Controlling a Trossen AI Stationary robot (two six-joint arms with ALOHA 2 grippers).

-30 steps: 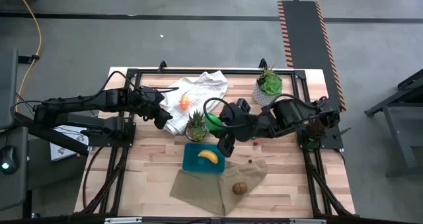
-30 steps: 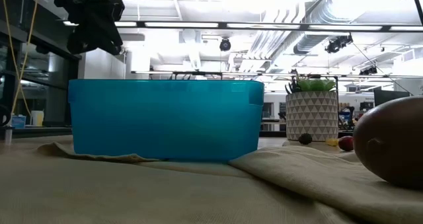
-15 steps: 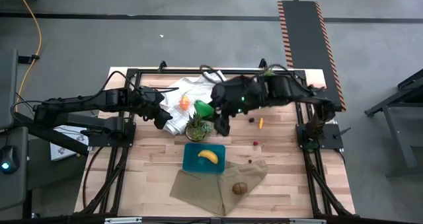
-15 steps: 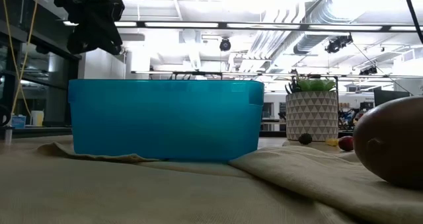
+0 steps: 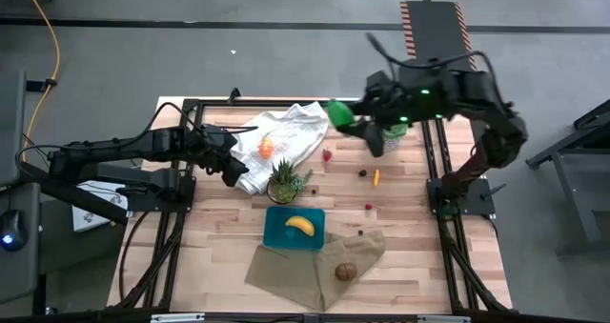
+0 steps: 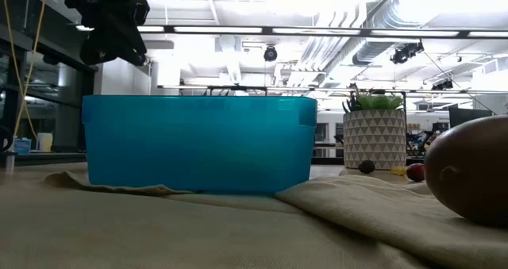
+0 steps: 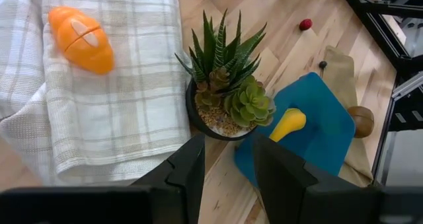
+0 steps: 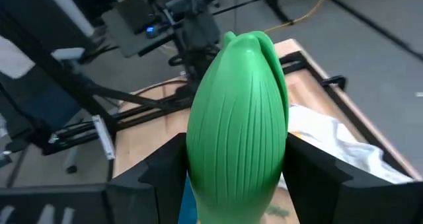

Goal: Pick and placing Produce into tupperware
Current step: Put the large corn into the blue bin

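Observation:
My right gripper (image 5: 355, 123) is raised high over the table's far right part, shut on a green pepper (image 5: 339, 111) that fills the right wrist view (image 8: 238, 125). The teal tupperware (image 5: 278, 233) stands partly on a tan cloth near the front, with a yellow banana (image 5: 300, 226) lying inside. A brown kiwi (image 5: 346, 272) rests on the cloth. An orange piece (image 7: 82, 39) lies on the white towel (image 5: 291, 128). My left gripper (image 5: 233, 171) hovers part open over the towel's left edge, touching nothing. My right gripper pinches the green pepper by its two sides (image 8: 198, 171) between its two fingers (image 8: 155, 184). The pepper sticks out forward past the fingers, along them, and is lifted clear of the table.
A spiky potted plant (image 5: 286, 180) stands just behind the tupperware; another (image 5: 389, 125) sits below my right arm. Small berries (image 5: 327, 155) (image 5: 362, 172) (image 5: 368, 207) and a yellow-orange piece (image 5: 376, 177) lie scattered on the wood right of centre.
My right gripper has risen and swung from beside the tupperware toward the table's far right corner, carrying the green pepper with it, clear of the table. My left arm has kept still.

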